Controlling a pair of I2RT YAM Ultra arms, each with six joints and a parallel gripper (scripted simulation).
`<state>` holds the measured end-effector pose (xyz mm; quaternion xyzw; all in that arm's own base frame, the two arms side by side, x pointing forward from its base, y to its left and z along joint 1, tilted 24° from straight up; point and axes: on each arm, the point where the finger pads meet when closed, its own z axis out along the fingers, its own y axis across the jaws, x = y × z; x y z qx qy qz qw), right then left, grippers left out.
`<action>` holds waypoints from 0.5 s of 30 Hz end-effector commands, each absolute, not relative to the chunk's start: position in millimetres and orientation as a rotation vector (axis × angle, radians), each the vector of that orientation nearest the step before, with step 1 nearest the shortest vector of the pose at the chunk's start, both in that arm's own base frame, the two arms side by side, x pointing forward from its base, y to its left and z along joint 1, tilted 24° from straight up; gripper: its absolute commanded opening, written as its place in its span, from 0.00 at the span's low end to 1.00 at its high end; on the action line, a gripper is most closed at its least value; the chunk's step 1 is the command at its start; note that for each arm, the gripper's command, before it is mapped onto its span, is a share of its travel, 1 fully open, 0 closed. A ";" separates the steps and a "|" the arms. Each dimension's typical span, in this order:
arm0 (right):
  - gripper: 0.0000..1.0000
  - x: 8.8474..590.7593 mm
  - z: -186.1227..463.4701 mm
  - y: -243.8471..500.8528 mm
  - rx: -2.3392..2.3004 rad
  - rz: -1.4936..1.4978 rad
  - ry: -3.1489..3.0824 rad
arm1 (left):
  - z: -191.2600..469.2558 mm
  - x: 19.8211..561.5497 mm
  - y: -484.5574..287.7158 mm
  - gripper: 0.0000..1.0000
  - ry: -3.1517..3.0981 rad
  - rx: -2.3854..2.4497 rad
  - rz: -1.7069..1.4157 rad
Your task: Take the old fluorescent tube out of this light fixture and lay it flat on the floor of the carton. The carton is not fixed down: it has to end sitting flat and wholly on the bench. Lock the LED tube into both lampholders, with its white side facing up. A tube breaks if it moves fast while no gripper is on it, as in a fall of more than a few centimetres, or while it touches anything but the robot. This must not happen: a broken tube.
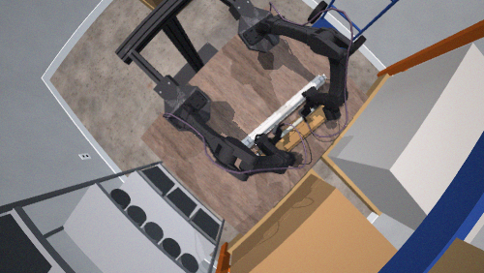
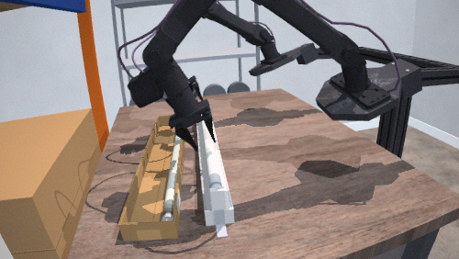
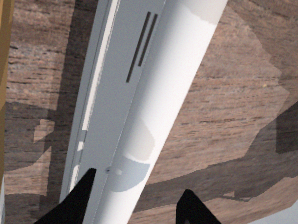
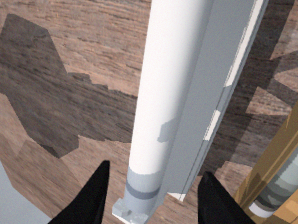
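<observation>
Seen from the exterior view, the carton (image 1: 322,113) (image 2: 149,230) (image 3: 5,50) (image 4: 272,150) and the fixture (image 1: 316,78) (image 2: 219,215) (image 3: 117,50) (image 4: 212,75) lie side by side, apart, on the desk (image 1: 189,155) (image 2: 285,184) (image 3: 240,100) (image 4: 110,30), the carton at the fixture's 9 o'clock. One tube (image 2: 172,179) (image 4: 280,185) lies inside the carton, along its 3 o'clock wall; another tube (image 2: 212,165) (image 3: 175,65) (image 4: 172,65) runs along the fixture. Beyond the desk stand a big box (image 1: 310,232) (image 2: 46,161) at 9 o'clock and shelving (image 2: 184,58) at 12.

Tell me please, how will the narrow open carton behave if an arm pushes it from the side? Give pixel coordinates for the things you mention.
The carton (image 1: 296,138) (image 2: 149,230) (image 3: 4,35) (image 4: 272,150) will probably slide rather than tip, because it is low and flat on the bench. Its thin walls may bend. The round tube (image 1: 294,127) (image 2: 172,184) (image 4: 281,184) inside could roll, as there is free space beside it.
</observation>
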<state>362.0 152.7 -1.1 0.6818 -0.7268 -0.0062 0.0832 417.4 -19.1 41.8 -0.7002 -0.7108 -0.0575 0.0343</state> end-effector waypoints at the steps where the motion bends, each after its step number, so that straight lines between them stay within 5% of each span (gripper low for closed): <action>1: 0.49 362.3 -9.3 153.2 2.056 -0.039 -2.181 | 26.9 421.4 -23.1 0.49 -2.183 -2.184 -0.176; 15: 0.49 355.3 -50.1 145.3 2.033 -0.052 -2.175 | -7.1 422.6 -12.2 0.49 -2.198 -2.167 -0.180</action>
